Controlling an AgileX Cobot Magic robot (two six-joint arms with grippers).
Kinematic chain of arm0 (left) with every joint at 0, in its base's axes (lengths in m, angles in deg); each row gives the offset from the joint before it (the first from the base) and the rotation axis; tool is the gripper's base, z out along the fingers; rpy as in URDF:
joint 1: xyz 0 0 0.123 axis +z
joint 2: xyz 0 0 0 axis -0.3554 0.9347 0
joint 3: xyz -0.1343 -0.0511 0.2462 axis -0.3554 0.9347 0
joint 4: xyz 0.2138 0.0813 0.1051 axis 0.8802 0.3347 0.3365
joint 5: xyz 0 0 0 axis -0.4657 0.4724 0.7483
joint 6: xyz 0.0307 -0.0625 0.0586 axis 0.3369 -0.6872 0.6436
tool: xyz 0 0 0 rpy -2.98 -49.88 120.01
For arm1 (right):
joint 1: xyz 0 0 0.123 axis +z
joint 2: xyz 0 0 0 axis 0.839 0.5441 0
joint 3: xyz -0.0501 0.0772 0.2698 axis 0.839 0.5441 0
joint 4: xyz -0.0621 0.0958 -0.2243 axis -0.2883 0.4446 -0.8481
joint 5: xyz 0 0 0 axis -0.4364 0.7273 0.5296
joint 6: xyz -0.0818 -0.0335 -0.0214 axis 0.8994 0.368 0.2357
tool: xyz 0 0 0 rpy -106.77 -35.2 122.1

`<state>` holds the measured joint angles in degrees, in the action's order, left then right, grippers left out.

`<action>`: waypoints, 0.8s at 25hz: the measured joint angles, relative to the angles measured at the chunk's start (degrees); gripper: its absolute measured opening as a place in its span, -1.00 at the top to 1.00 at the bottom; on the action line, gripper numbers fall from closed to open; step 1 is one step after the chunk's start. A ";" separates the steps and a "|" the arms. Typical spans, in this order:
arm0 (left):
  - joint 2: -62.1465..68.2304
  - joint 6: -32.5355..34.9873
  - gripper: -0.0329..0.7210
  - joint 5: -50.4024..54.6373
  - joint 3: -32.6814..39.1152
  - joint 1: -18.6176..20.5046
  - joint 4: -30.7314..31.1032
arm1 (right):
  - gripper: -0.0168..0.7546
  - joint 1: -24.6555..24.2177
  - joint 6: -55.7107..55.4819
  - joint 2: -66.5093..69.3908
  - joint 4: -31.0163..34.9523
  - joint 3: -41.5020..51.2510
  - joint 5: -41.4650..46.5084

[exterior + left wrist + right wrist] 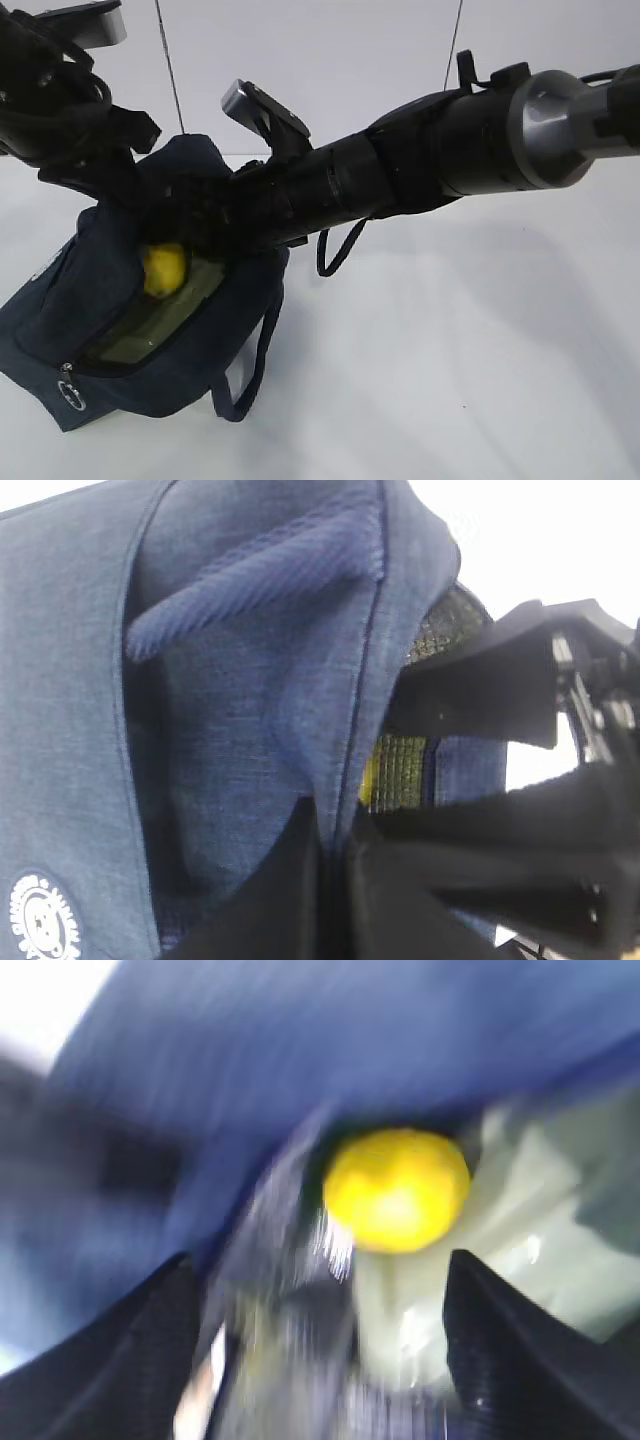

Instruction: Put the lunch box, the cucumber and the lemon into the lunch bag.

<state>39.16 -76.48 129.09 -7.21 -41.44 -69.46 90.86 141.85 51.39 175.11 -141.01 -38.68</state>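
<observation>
Exterior view, white table (480, 380) under navy lunch bag (60, 300), pale wall behind, lemon (165, 270) inside it, right gripper (320, 1340) spread, empty, left gripper (335, 880) pinching bag fabric.

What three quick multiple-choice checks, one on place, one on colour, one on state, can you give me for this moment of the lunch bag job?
1. Where is the lemon?
A. On the table beside the bag
B. Inside the open lunch bag, on the lunch box lid
C. Clamped in the left gripper

2. What colour is the lunch bag?
A. Dark navy
B. Red
C. Pale green

3. How do the right gripper's fingers stand?
A. Shut on the lemon
B. Shut on a bag handle
C. Apart, with the lemon free between and beyond them

Answers:
1 B: the lemon lies in the opening of the lunch bag on the pale green lunch box.
2 A: the fabric is dark blue in every view.
3 C: the right gripper shows its fingers wide apart, not touching the lemon.
</observation>
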 joint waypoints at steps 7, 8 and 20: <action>0.10 0.00 0.93 0.11 0.00 0.00 -0.09 | -0.54 0.00 0.33 0.04 -1.45 0.00 3.62; 0.10 0.00 0.93 0.33 0.00 0.00 -0.09 | -0.54 0.00 0.33 0.04 -3.33 0.00 5.38; 0.10 0.00 0.93 0.62 0.00 0.00 -0.09 | -0.46 -5.50 -3.91 -1.87 -14.31 0.00 21.64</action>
<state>39.26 -76.48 129.70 -7.21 -41.44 -69.55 85.36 137.94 49.53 160.80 -141.01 -17.04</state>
